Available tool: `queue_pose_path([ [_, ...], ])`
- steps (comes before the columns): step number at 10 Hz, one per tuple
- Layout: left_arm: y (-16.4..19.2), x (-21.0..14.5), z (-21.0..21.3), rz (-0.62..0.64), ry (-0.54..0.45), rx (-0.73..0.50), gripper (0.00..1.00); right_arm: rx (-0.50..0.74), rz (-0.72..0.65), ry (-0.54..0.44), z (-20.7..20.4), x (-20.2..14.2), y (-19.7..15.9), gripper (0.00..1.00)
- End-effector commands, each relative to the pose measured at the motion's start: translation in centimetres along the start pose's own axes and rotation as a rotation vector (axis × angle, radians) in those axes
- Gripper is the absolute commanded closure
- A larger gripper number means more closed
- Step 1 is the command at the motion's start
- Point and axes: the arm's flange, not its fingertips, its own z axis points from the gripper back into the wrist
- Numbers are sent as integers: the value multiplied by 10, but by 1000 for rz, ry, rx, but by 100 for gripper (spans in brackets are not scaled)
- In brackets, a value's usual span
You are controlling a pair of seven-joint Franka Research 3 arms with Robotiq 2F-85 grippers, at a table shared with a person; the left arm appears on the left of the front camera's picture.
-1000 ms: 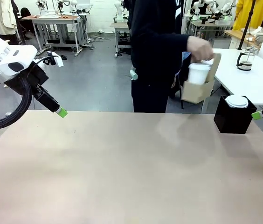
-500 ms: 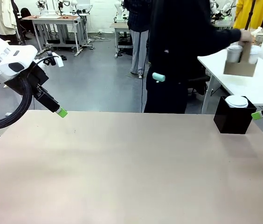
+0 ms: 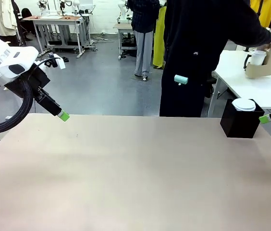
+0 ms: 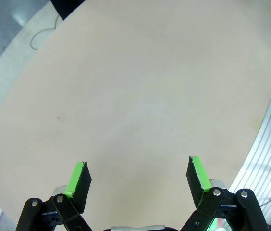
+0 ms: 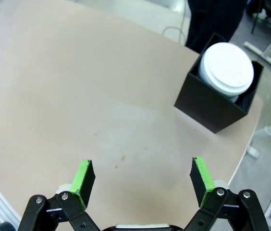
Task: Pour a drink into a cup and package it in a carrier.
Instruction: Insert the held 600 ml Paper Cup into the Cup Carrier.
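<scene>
On the white side table at the far right, a person's hand (image 3: 270, 44) holds the brown cardboard carrier (image 3: 261, 71). A white cup (image 3: 257, 57) stands in it. The drink is hidden behind the carrier. My left gripper (image 3: 62, 115) hangs over the table's far left edge, and in the left wrist view it (image 4: 138, 175) is open above bare tabletop. At the right edge my right gripper (image 3: 265, 119) pokes in beside the black box. The right wrist view shows it (image 5: 142, 175) open with nothing between its fingers.
A black box (image 3: 240, 124) with white lids (image 5: 227, 67) stacked in it stands on the beige table (image 3: 135, 173) at the far right. The person stands behind the table's far edge, turned to the side table (image 3: 270, 91).
The person has carried the carrier with the cup from above the table's far edge rightwards to the side table. Both arms have stayed still.
</scene>
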Motion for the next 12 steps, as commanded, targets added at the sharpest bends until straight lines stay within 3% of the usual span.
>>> queue_pose_path([
  [1, 0, 1, 2, 8, 8, 2, 0, 0, 4, -5, 3, 1, 0, 0],
  [12, 0, 1, 2, 8, 8, 2, 0, 0, 4, -5, 3, 1, 0, 0],
])
